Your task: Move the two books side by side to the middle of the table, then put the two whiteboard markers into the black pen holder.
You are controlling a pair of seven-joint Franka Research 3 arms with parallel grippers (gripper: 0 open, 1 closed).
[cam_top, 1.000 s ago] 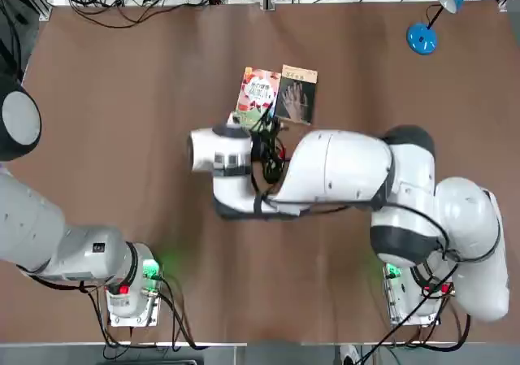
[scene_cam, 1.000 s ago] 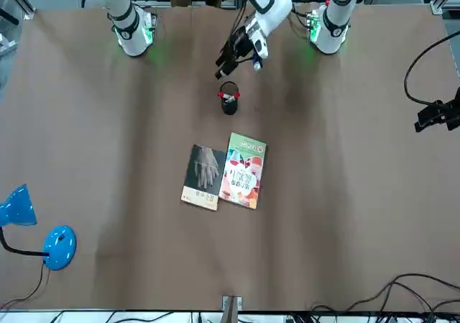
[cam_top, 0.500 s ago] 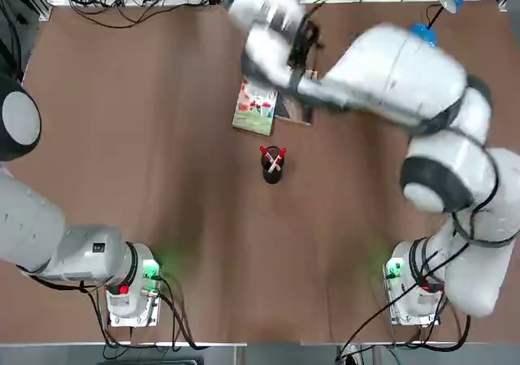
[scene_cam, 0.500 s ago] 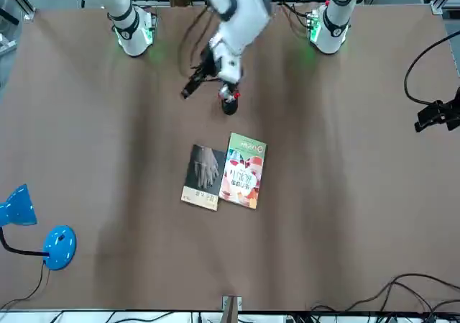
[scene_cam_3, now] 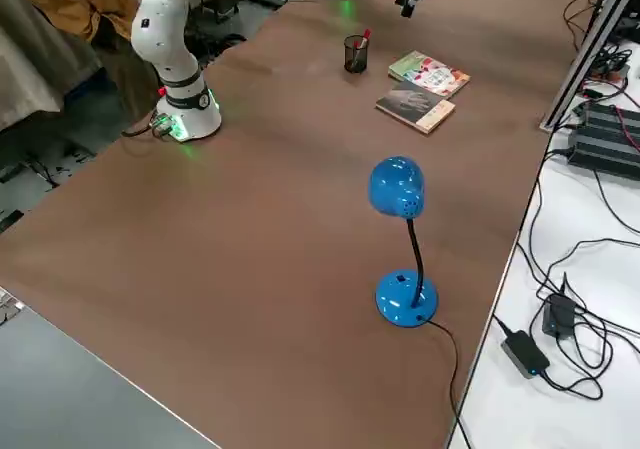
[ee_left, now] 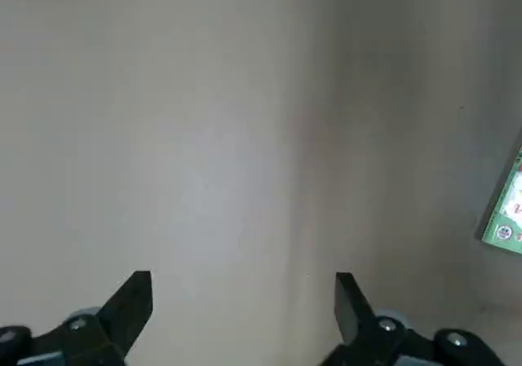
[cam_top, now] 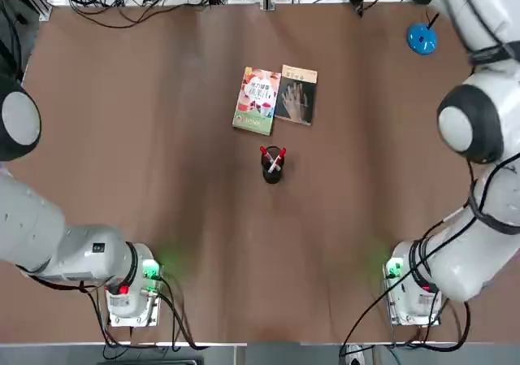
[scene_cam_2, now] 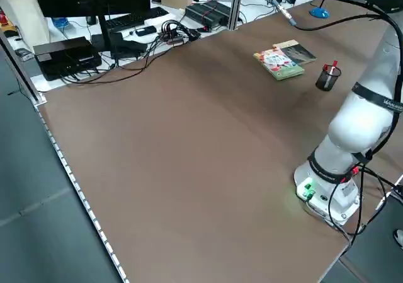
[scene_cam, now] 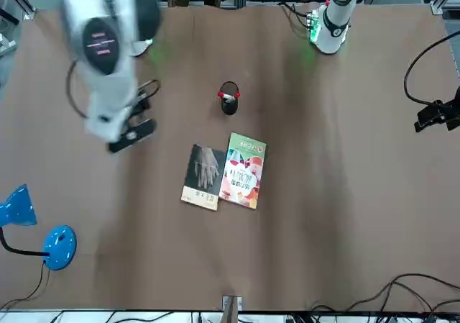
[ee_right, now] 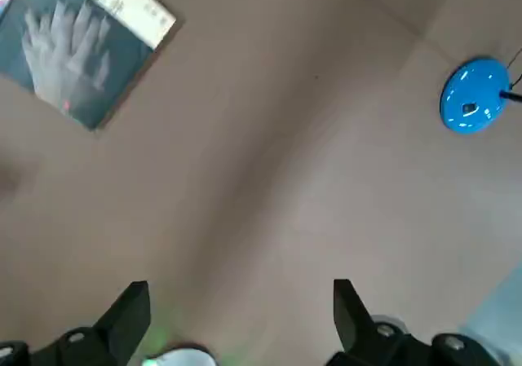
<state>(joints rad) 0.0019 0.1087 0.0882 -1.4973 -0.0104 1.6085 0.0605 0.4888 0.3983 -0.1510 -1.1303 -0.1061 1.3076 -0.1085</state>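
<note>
Both markers [cam_top: 272, 158] are seen standing in the black cup [cam_top: 272, 171], just beside the two books [cam_top: 276, 98] mid-counter [cam_top: 122, 137], well apart from either gripper. The right gripper [scene_cam: 131, 131] and left gripper [ee_left: 243, 301] are held with jaws wide and empty.

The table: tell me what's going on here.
Nothing is being handled. The two books lie side by side mid-table, and both markers stand in the pen holder just in front of them. The right end effector hangs open and empty, off to the side; the left end effector is open over bare table.
</note>
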